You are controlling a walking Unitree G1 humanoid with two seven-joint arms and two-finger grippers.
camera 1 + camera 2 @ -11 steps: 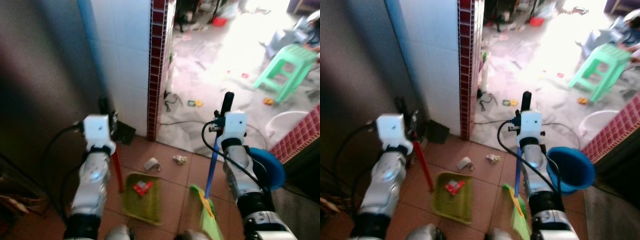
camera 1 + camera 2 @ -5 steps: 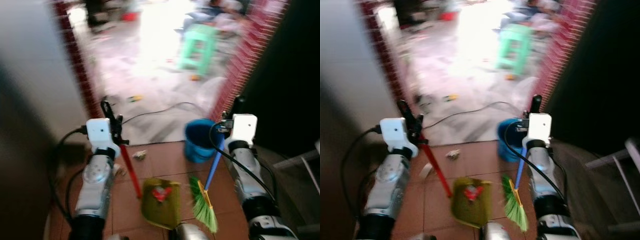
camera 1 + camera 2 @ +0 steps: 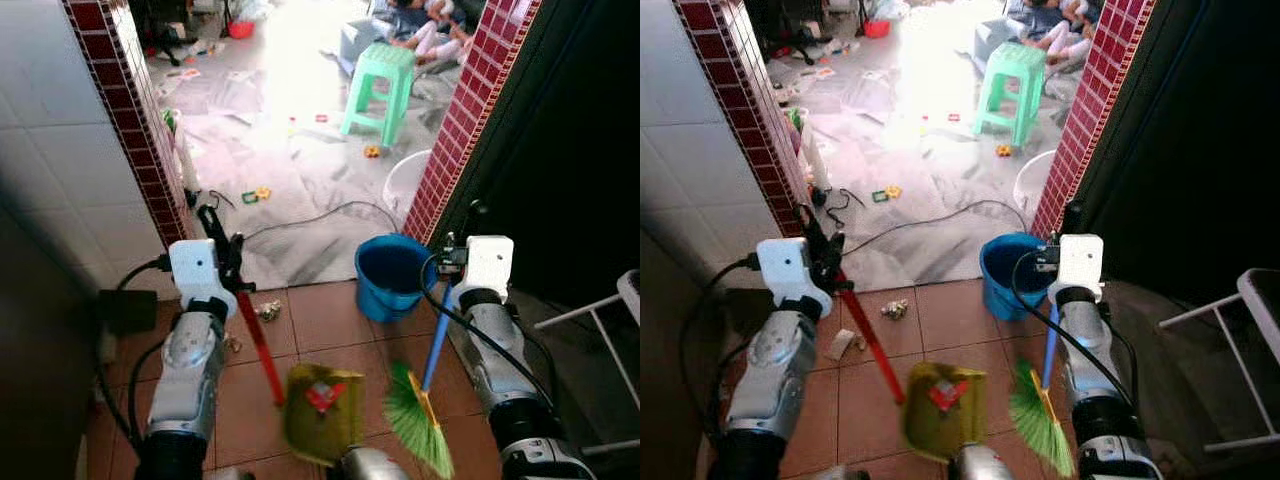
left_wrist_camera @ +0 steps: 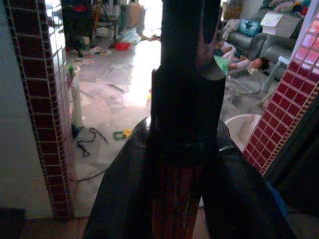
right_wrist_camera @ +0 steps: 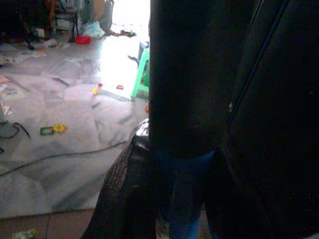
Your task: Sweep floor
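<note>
My left gripper is shut on the red handle of a yellow-green dustpan, which hangs low over the tiles with a red scrap in it. In the left wrist view the red handle runs between the black fingers. My right gripper is shut on the blue handle of a broom with green bristles down by the floor, right of the dustpan. The blue handle also sits between the fingers in the right wrist view. A crumpled scrap and a paper piece lie on the brown tiles.
A blue bucket stands just ahead, by the right red-brick pillar. A tiled wall with a red-brick edge is on the left. Beyond lie a grey littered floor, a black cable, a white basin and a green stool. A white rack is at the right.
The whole picture has swung from the tiled wall to the doorway, so the camera turned right. Both grippers keep their hold; dustpan and broom swung along with me.
</note>
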